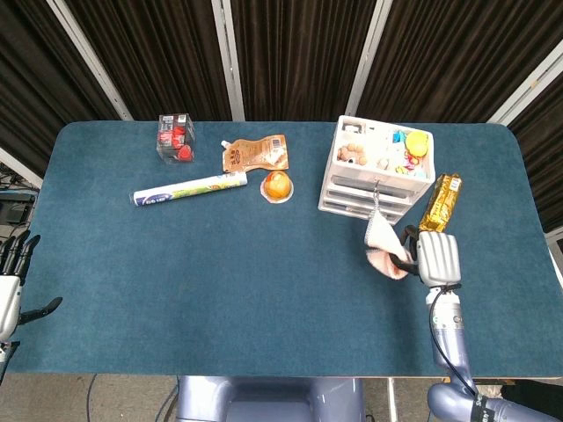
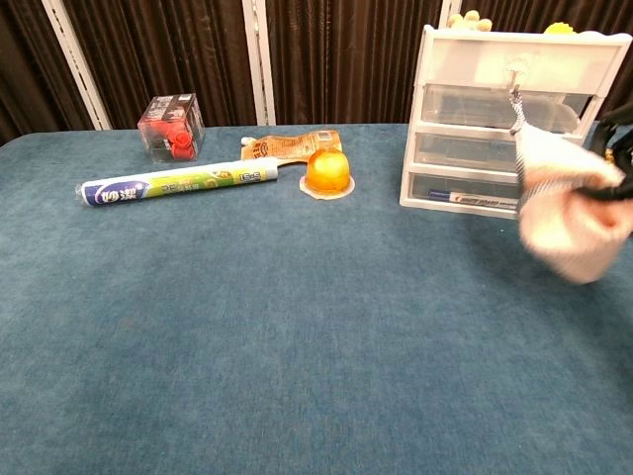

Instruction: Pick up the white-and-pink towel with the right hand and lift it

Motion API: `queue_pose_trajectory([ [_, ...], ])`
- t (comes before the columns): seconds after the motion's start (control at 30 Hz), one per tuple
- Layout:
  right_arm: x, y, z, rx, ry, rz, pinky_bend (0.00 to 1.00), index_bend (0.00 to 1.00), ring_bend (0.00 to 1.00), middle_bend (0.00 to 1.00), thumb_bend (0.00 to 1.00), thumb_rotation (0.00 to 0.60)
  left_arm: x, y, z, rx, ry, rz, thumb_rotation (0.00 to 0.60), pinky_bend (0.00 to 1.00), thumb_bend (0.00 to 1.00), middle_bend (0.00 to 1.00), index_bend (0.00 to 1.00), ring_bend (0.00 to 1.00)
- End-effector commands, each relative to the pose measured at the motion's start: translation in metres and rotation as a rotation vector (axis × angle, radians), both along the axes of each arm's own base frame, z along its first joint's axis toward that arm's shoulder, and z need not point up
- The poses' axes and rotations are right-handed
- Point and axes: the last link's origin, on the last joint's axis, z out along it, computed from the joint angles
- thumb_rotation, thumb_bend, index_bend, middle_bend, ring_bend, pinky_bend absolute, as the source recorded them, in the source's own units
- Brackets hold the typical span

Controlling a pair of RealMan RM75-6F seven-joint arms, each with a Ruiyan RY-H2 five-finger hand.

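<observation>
Left hand (image 1: 10, 272) idles at the near-left table edge, fingers spread, holding nothing. Towel (image 2: 556, 213) hangs off the table (image 1: 264, 281), in front of the white drawer unit (image 1: 376, 167), on the unit's hook, the right hand (image 1: 436, 258) opening. Advice for the lift: raise straight up, grip firm, clear of the drawers. Right fingers are opening around the cloth; the exact wrap is blurred.

the drawer unit (image 1: 376, 169) stands close beyond the fingers of the right hand (image 1: 436, 258), with a yellow packet (image 1: 440, 201) just beside it (both block forward travel). open blue table (image 1: 220, 281) lies to the fingers' inner side.
</observation>
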Motion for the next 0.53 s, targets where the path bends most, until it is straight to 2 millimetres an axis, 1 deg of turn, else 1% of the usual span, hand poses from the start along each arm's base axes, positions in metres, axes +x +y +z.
queue_pose_trajectory([
  [0.03, -0.009, 0.013, -0.01, 0.131, 0.031, -0.062, 0.1, 0.02, 0.1, 0.14, 0.0, 0.6, 0.0, 0.0, 0.0, 0.001, 0.001, -0.001, 0.6, 0.0, 0.0, 0.0, 0.0, 0.0],
  [0.1, -0.012, 0.019, -0.009, 0.173, 0.05, -0.089, 0.06, 0.0, 0.02, 0.04, 0.0, 0.6, 0.0, 0.0, 0.001, 0.002, 0.001, -0.002, 0.6, 0.0, 0.0, 0.0, 0.0, 0.0],
  [0.13, -0.014, 0.023, -0.009, 0.196, 0.064, -0.103, 0.04, 0.0, 0.0, 0.01, 0.0, 0.6, 0.0, 0.0, 0.001, 0.002, 0.001, -0.003, 0.6, 0.0, 0.0, 0.0, 0.0, 0.0],
  [0.2, -0.018, 0.033, -0.005, 0.233, 0.1, -0.126, 0.04, 0.0, 0.0, 0.0, 0.0, 0.6, 0.0, -0.001, 0.001, 0.002, 0.0, -0.005, 0.6, 0.0, 0.0, 0.0, 0.0, 0.0],
  [0.3, -0.023, 0.048, 0.008, 0.252, 0.124, -0.141, 0.04, 0.0, 0.0, 0.0, 0.0, 0.6, 0.001, -0.002, 0.002, -0.001, 0.001, -0.008, 0.6, 0.0, 0.0, 0.0, 0.0, 0.0],
  [0.33, -0.023, 0.053, 0.013, 0.252, 0.129, -0.138, 0.03, 0.0, 0.0, 0.0, 0.0, 0.6, 0.001, -0.003, 0.002, -0.002, 0.002, -0.009, 0.6, 0.0, 0.0, 0.0, 0.0, 0.0],
  [0.4, -0.028, 0.074, 0.043, 0.197, 0.193, -0.094, 0.03, 0.0, 0.0, 0.0, 0.0, 0.6, 0.001, -0.006, 0.004, -0.003, 0.003, -0.008, 0.6, 0.0, 0.0, 0.0, 0.0, 0.0],
  [0.43, -0.032, 0.082, 0.052, 0.177, 0.214, -0.07, 0.03, 0.0, 0.0, 0.0, 0.0, 0.6, 0.002, -0.007, 0.004, -0.004, 0.003, -0.007, 0.6, 0.0, 0.0, 0.0, 0.0, 0.0],
  [0.53, -0.043, 0.098, 0.07, 0.135, 0.245, -0.041, 0.02, 0.0, 0.0, 0.0, 0.0, 0.6, 0.001, -0.01, 0.005, -0.008, 0.015, -0.005, 0.6, 0.0, 0.0, 0.0, 0.0, 0.0],
])
